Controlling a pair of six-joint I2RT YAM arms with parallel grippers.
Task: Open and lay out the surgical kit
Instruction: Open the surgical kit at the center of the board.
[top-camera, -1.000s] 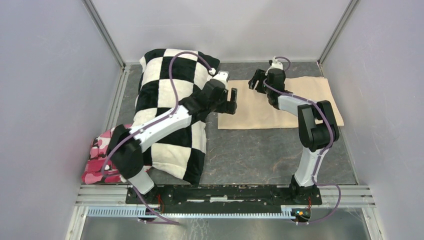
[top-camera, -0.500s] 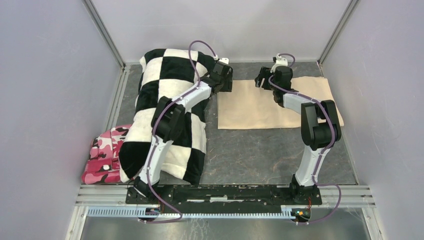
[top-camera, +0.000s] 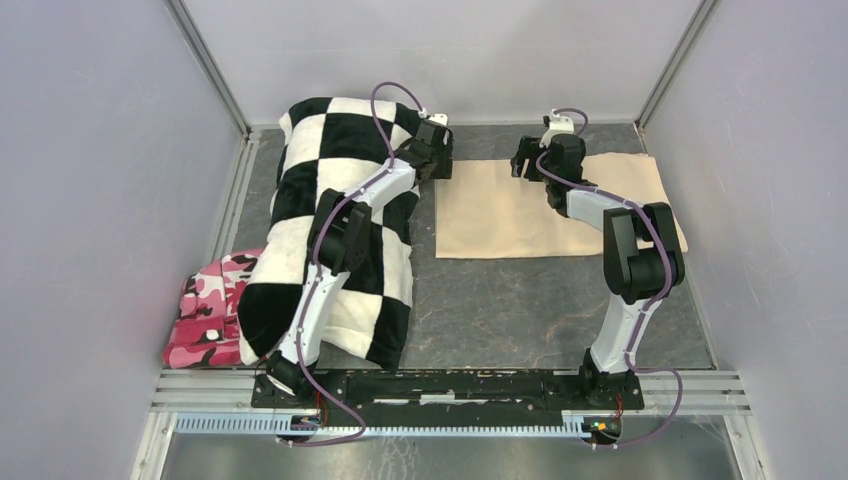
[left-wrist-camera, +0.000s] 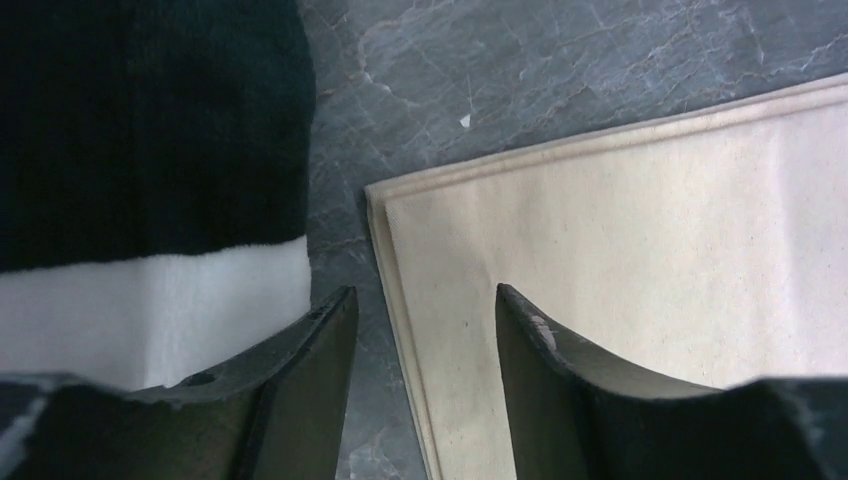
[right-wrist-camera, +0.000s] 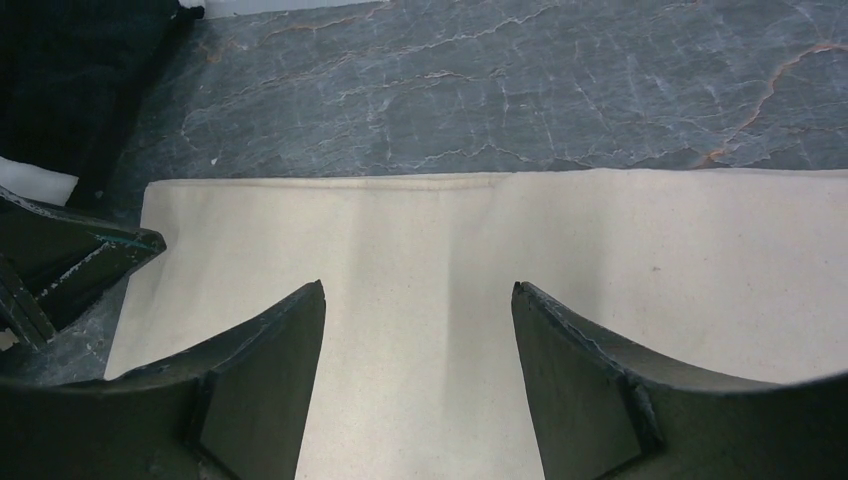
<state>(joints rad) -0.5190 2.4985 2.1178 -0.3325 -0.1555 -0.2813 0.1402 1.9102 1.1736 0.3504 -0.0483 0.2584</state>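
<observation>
The surgical kit shows only as a flat, folded beige cloth wrap at the back right of the table. My left gripper hangs low over the wrap's far left corner. In the left wrist view the left gripper is open; one finger is over the grey table and the other over the cloth, astride its left hem. My right gripper sits over the wrap near the middle of its far edge. It is open, with only bare cloth between its fingers.
A black-and-white checkered pillow lies just left of the wrap, its edge close to my left fingers. A pink camouflage cloth pokes out under the pillow at the near left. Walls enclose the grey table on three sides.
My left arm has stretched out toward the back, carrying its gripper to the wrap's far left corner, and its jaws have narrowed. The right gripper has edged slightly toward the far edge.
</observation>
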